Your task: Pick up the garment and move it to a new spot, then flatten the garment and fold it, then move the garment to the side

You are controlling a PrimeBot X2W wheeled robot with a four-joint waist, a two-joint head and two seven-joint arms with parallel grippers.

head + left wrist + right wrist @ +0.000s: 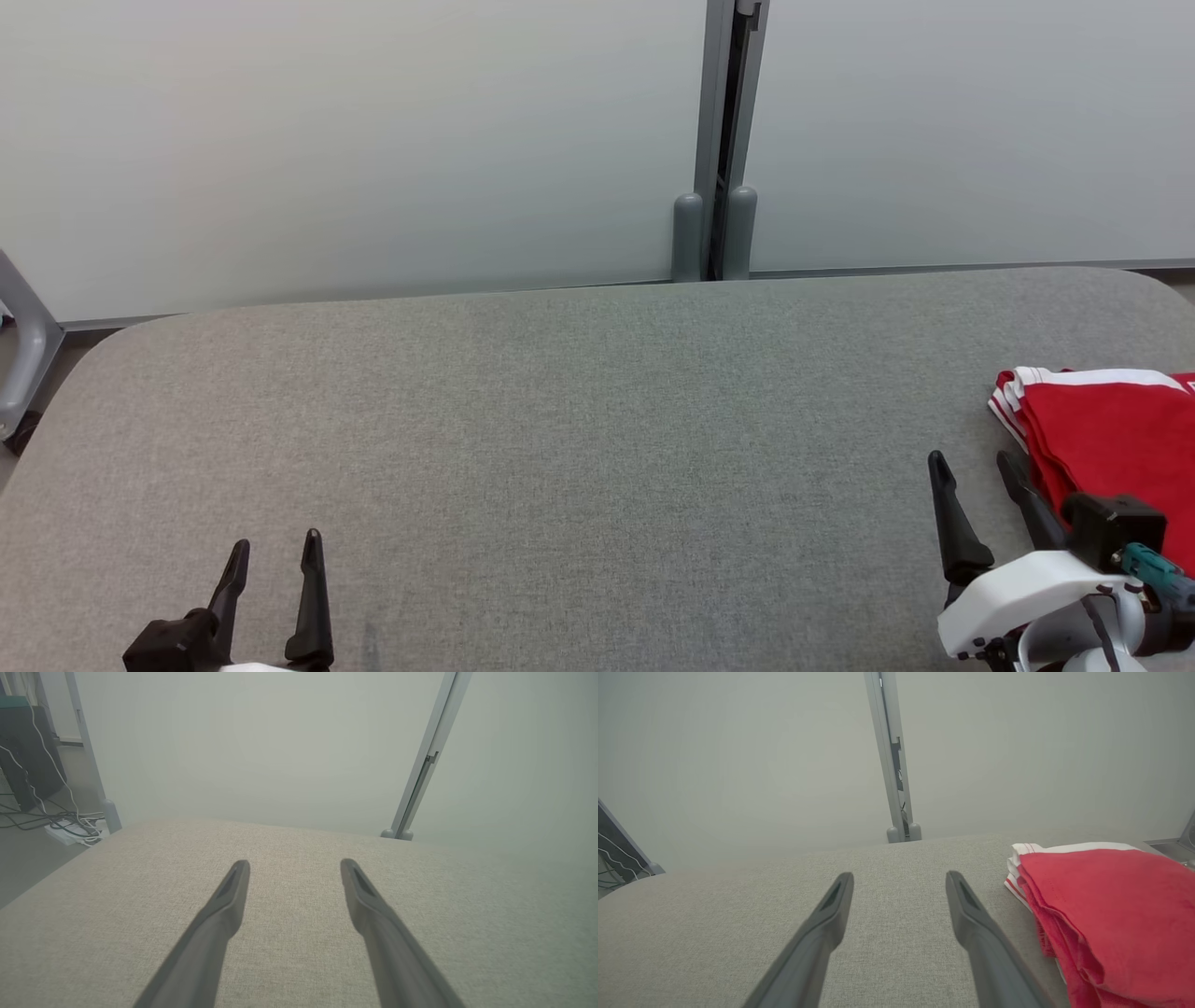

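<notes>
Your folded red cloth garment with white trim (1111, 439) lies at the grey fabric table's (560, 448) right edge, just right of the right gripper (971, 457). Its fingers are spread wide and empty. Same for the left gripper (277, 539), well apart at near left.

The left gripper (277, 551) sits low at the robot's left, fingers spread and empty. The right gripper (976, 462) matches it, its white wrist (1027, 588) angled inward.

Folded red garment (1111, 439) at table (560, 448) right.
</notes>
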